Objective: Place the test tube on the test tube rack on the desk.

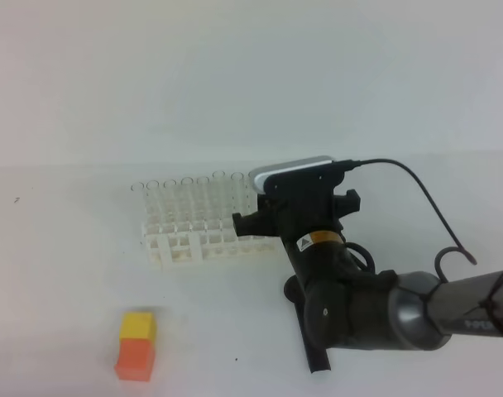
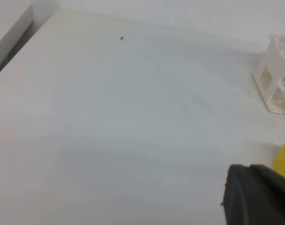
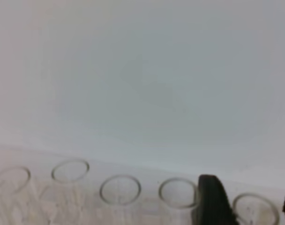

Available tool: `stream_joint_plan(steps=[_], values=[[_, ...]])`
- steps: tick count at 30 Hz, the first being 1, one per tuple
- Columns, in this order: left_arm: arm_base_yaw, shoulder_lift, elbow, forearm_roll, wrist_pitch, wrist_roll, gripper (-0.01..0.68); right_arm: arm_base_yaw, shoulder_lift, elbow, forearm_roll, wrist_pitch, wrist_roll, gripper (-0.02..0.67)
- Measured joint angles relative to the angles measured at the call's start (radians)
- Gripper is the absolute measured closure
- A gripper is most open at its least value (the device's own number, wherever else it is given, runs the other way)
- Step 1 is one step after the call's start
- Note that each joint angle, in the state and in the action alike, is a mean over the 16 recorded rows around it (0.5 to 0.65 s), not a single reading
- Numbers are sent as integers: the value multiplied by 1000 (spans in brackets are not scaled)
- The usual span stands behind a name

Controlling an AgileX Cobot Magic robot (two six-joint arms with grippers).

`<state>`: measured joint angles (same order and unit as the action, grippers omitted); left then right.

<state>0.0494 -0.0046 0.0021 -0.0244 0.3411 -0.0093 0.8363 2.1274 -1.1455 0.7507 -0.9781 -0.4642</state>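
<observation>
The white test tube rack (image 1: 177, 244) stands on the desk (image 1: 61, 273) with several clear tubes upright in a row. My right gripper (image 3: 249, 190) hovers over the rack's right end, and in the high view the wrist hides it. Its black fingers (image 3: 210, 199) stand apart on either side of one test tube's (image 3: 255, 196) rim, a small gap showing. That tube stands upright in line with the others. Only a black lump of my left gripper (image 2: 255, 199) shows, low over the bare desk (image 2: 133, 117), holding nothing; the rack's corner (image 2: 273, 79) lies to its right.
An orange-and-yellow block (image 1: 137, 345) sits on the desk in front of the rack, also seen as a yellow edge (image 2: 284, 159). A black bar-like thing (image 1: 318, 360) lies under the right arm. A cable (image 1: 433, 207) loops off the right wrist.
</observation>
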Motion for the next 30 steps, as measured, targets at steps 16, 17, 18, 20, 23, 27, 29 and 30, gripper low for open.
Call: stream_joint_plan(steps=[16, 17, 18, 20, 23, 27, 29, 30], values=[[0, 0, 0, 0, 0, 0, 674, 11, -28, 0, 18, 18, -23, 312], [0, 0, 0, 0, 0, 0, 674, 11, -28, 0, 19, 20, -24, 312], [0, 0, 0, 0, 0, 0, 674, 11, -28, 0, 19, 21, -24, 312], [0, 0, 0, 0, 0, 0, 674, 12, -29, 0, 20, 22, -26, 312], [0, 0, 0, 0, 0, 0, 674, 12, -32, 0, 21, 22, -29, 312], [0, 0, 0, 0, 0, 0, 674, 12, -43, 0, 22, 19, -33, 312], [0, 0, 0, 0, 0, 0, 674, 12, -52, 0, 22, 15, -36, 312], [0, 0, 0, 0, 0, 0, 674, 12, -58, 0, 22, 13, -38, 312]])
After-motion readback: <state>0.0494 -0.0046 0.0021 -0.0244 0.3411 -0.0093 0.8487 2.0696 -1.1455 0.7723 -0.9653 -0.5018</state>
